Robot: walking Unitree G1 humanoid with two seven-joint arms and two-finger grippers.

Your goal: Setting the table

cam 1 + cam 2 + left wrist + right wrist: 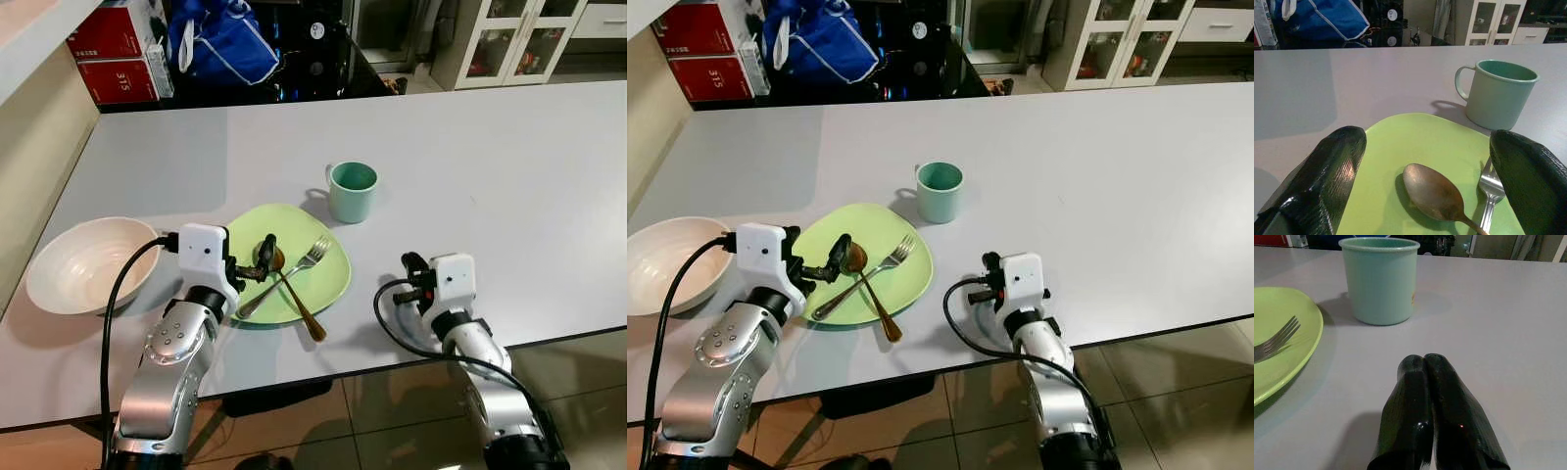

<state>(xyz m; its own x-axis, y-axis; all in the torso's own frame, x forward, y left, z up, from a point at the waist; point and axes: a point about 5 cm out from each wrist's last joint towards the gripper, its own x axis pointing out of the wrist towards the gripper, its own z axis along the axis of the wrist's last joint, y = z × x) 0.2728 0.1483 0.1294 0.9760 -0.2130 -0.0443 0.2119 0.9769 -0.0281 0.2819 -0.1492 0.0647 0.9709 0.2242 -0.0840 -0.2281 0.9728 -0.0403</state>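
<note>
A light green plate (279,223) lies near the table's front edge. On it a bronze spoon (300,307) and a silver fork (312,257) lie crossed, the spoon's handle sticking out over the near rim. My left gripper (265,257) hovers open just over the plate's left part, its fingers either side of the spoon's bowl (1431,194). A pale green mug (352,191) stands just behind the plate. A white bowl (86,264) sits to the plate's left. My right gripper (410,262) hovers shut and empty over the table right of the plate.
The grey table (490,176) stretches bare to the right and back. Its front edge runs just under my right wrist. Beyond the far edge are red boxes (118,49), a blue bag (220,39) and a glass-door cabinet (509,39).
</note>
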